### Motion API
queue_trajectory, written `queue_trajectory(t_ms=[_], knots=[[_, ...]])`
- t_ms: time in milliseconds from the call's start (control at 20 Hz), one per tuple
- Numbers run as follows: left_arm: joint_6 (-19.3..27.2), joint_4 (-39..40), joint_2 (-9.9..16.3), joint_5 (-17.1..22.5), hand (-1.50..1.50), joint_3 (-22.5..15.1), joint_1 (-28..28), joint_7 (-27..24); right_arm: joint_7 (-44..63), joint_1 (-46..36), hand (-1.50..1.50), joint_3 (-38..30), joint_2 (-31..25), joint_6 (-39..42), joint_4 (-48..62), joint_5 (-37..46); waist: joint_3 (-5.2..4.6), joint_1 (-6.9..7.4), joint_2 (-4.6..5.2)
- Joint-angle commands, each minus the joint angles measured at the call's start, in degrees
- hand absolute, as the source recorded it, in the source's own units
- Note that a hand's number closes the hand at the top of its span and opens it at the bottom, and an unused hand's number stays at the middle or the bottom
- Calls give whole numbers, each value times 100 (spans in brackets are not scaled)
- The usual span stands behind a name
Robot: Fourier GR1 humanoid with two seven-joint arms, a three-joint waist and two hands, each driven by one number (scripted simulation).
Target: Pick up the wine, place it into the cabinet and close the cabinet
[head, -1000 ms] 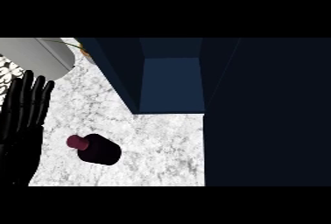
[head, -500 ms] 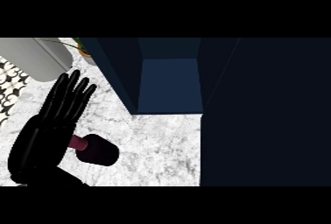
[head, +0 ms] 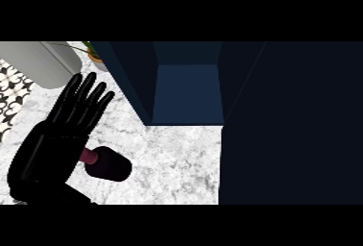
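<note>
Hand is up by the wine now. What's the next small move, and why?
Probably curl the left hand round the wine. Its fingers are straight, nothing is held, and the bottle stands on the counter right beside its palm, partly hidden by it. The cabinet stands open.

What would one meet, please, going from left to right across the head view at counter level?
Left hand with straight fingers → wine bottle standing on the marble counter → open dark-blue cabinet → its dark door at the right.

No text, label, brand, number or sign can be read on anything in view.
</note>
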Motion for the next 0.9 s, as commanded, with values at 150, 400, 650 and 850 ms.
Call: queue_trajectory(t_ms=[150, 400, 650, 850], knots=[[107, -555, -192, -228, -150, -355, 446, 136, 384, -37, -150, -505, -82, 234, -294, -525, -2, 18, -10], [174, -109, -68, -1, -150, 90, -218, 395, 1040, -143, -150, -58, 93, 22, -791, -208, -3, 6, -6], [-32, -796, -79, -253, -150, -187, 720, 200, 942, -301, -150, -152, 170, 65, -654, -113, -3, 25, -9], [271, -604, 68, -51, -150, 231, 116, 729, 906, 135, -150, -329, 142, 240, -941, -396, 0, -10, -10]])
